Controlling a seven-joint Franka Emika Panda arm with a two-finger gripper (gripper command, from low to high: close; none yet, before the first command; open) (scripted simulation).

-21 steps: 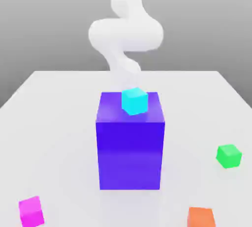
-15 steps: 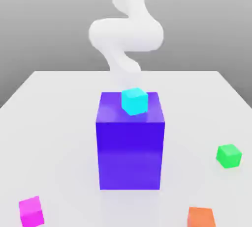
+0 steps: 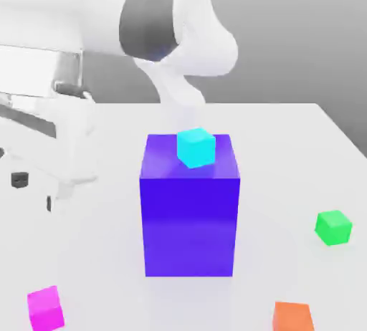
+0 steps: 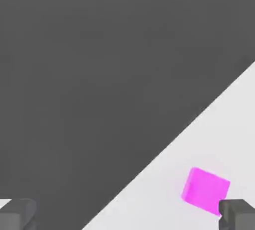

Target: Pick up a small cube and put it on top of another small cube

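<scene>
White arm (image 3: 86, 43) now swung in large at the exterior view's left, pincer (image 4: 127, 214) being held spread, empty, magenta cube (image 4: 205, 189) near one fingertip, one green cube (image 3: 333, 227), one blue block (image 3: 190, 222) being counted on the bench (image 3: 287, 150).

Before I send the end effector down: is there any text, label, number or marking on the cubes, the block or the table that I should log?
None. No word, number, label or sign is readable anywhere.
Small magenta cube: plain faces.
Small green cube: plain.
Small cyan cube on the big blue-violet block: both plain.
Small orange cube: plain.
White table: unmarked.
</scene>
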